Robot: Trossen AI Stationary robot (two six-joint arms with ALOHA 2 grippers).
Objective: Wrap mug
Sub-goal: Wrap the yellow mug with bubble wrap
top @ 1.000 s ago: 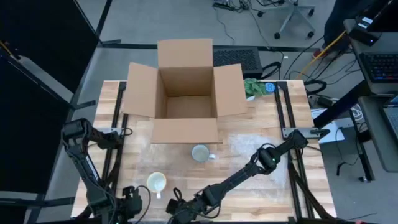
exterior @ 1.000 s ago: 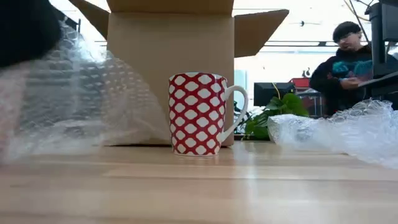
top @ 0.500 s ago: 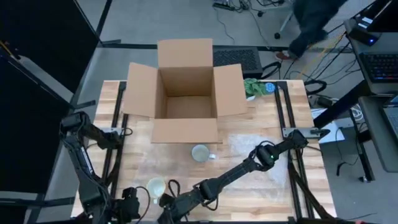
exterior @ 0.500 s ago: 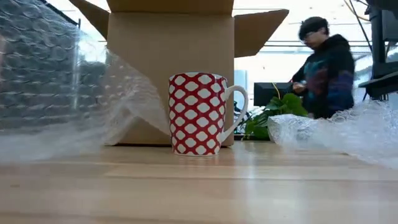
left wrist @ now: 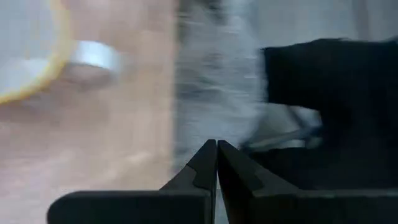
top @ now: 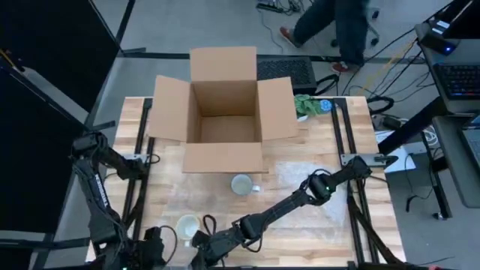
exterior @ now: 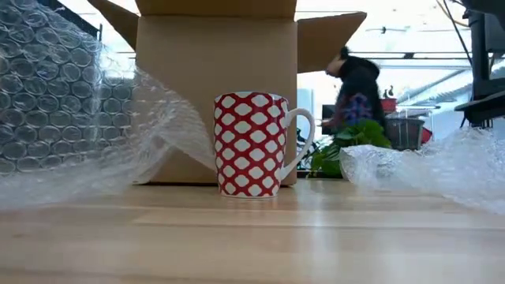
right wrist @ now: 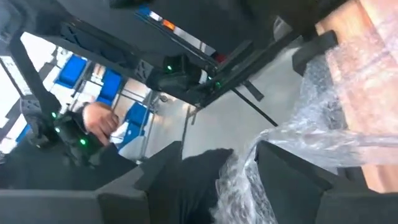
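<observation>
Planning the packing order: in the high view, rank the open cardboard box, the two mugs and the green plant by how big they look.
1. The open brown cardboard box, by far the largest.
2. The small green plant, partly hidden by a box flap.
3. The mug near the table's middle and the yellow-rimmed mug at the front edge look alike; no ranking between them.

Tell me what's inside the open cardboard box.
From above, the cardboard box shows only its bare brown floor; nothing visible inside. The low view sees just its outer wall behind the red mug.
</observation>
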